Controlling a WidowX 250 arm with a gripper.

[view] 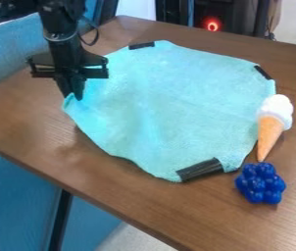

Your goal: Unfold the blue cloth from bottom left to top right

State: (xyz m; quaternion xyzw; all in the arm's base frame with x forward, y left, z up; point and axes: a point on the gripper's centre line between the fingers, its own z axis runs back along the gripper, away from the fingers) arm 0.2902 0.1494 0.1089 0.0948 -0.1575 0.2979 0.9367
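Behind the pincer (73, 96), partly hidden cloth (170, 108).

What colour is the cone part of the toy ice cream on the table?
The cone is light orange, seen best in the camera view.

Lit brightly across the tabletop (33, 122). Shadowed softly beside the cloth (170, 103), at lower left. Glows red at a light (212, 24) behind.
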